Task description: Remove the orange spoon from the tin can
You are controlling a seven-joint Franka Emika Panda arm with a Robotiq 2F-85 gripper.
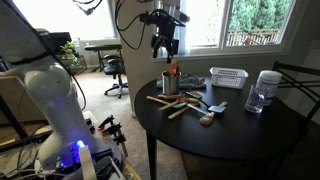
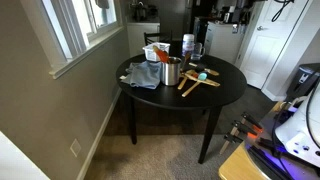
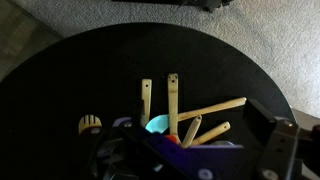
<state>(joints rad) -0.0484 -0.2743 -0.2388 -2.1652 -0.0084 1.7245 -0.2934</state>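
Note:
The tin can (image 1: 170, 84) stands on the round black table (image 1: 235, 125), near its edge. The orange spoon (image 1: 173, 70) stands upright in the can, its top sticking out above the rim. My gripper (image 1: 165, 47) hangs open and empty a little above the spoon, not touching it. In an exterior view the can (image 2: 171, 72) shows with the orange spoon (image 2: 161, 56) leaning out of it. In the wrist view my open gripper (image 3: 190, 160) looks down on the table, and wooden handles, a teal spoon and a small orange bit show between the fingers.
Several pale wooden utensils (image 1: 182, 104) and a teal spoon (image 3: 157, 124) lie beside the can. A white slatted basket (image 1: 228, 77) and a clear jar with a white lid (image 1: 262, 92) stand farther back. A blue cloth (image 2: 143, 76) lies next to the can.

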